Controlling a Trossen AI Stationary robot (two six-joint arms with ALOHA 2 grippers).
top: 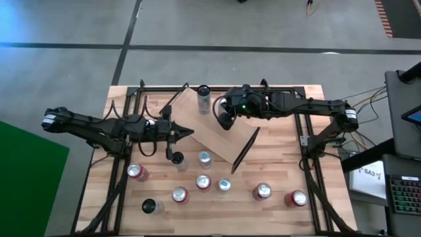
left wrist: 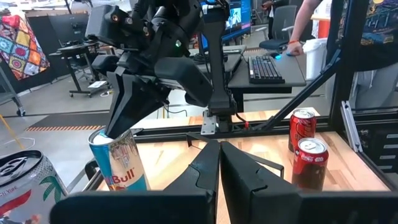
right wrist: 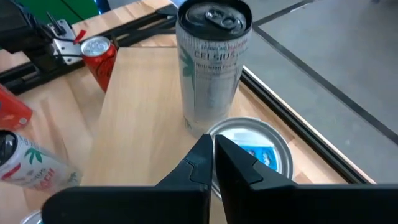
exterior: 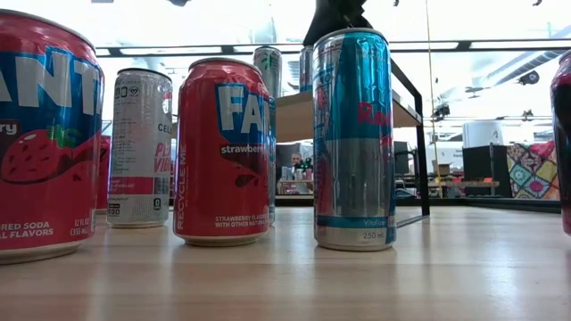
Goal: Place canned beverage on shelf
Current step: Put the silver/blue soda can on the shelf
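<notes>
The shelf (top: 220,135), a light-wood plank with black end frames, lies slanted near the centre of the high view, and two cans stand on it. A grey Celsius can (top: 203,99) is at the plank's upper left end, and a blue Red Bull can (right wrist: 247,144) is just beside it, right under the right gripper (top: 224,120). That gripper's fingers are pressed together above the blue can's top, and they hold nothing. In the right wrist view both can tops look sealed, so their contents cannot be seen. The left gripper (top: 189,133) sits left of the plank in the high view, its jaws narrowed to a point with nothing between them. More cans stand on the table (top: 276,217) across the lower half of that view, among them red cans (top: 137,172) at lower left and lower right. In the low view a red Fanta strawberry can (exterior: 223,152) stands left of a blue Red Bull can (exterior: 353,138).
</notes>
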